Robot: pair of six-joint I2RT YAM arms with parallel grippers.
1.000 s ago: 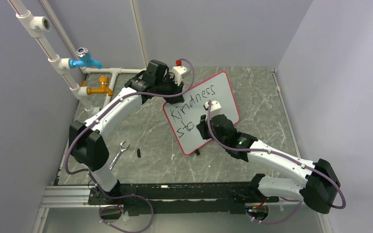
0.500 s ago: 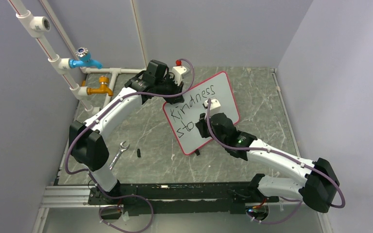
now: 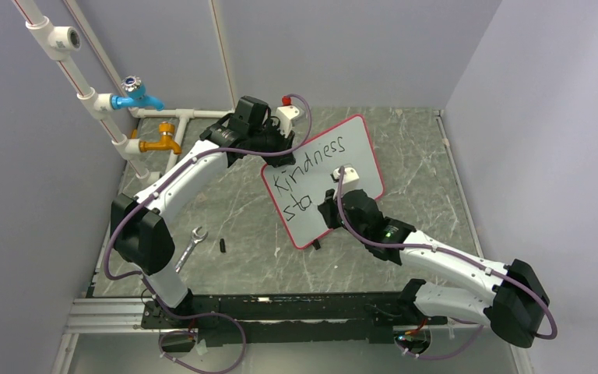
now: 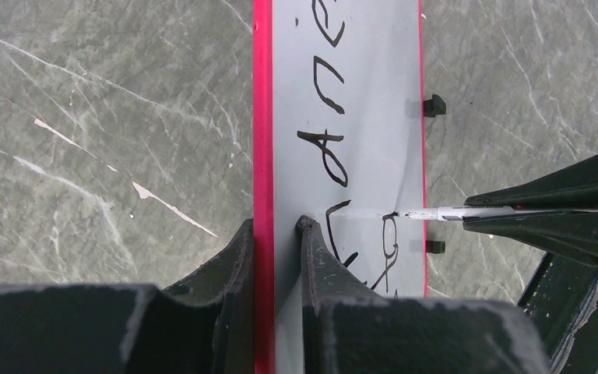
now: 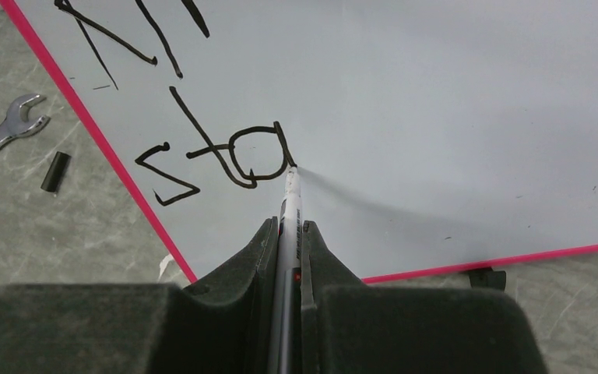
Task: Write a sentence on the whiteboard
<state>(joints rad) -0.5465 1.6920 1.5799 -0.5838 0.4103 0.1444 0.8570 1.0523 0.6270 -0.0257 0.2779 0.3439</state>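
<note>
Two grippers are being kept at work on the whiteboard (image 3: 358, 156), which is being held tilted near the middle of the grey marbled table (image 3: 233, 210), its written face turned up towards the top camera. Its red rim is being pinched by the left gripper (image 4: 274, 227) near the board's left corner. One finger is being pressed behind the rim and the other on the white face, just beside the written letters.

A marker (image 5: 290, 195) is being clamped between the jaws of the right gripper (image 5: 288, 227). Its barrel is being held along the gap between them, and its nib is being pressed onto the board just ahead of the fingertips.

The sentence (image 3: 311, 162) is being set down in black, with "Kindness" being shown on the upper line and "sta" on the line beneath. The foot of the "a" is being touched by the nib. The right gripper is being held low over the board's lower half, apart from the left gripper at the rim.

Small black feet (image 5: 487, 276) are being shown under the board's lower edge. A wrench (image 3: 189, 244) and a small black cylinder (image 3: 223, 245) are being left lying on the table to the left of the board, not touching it.
</note>
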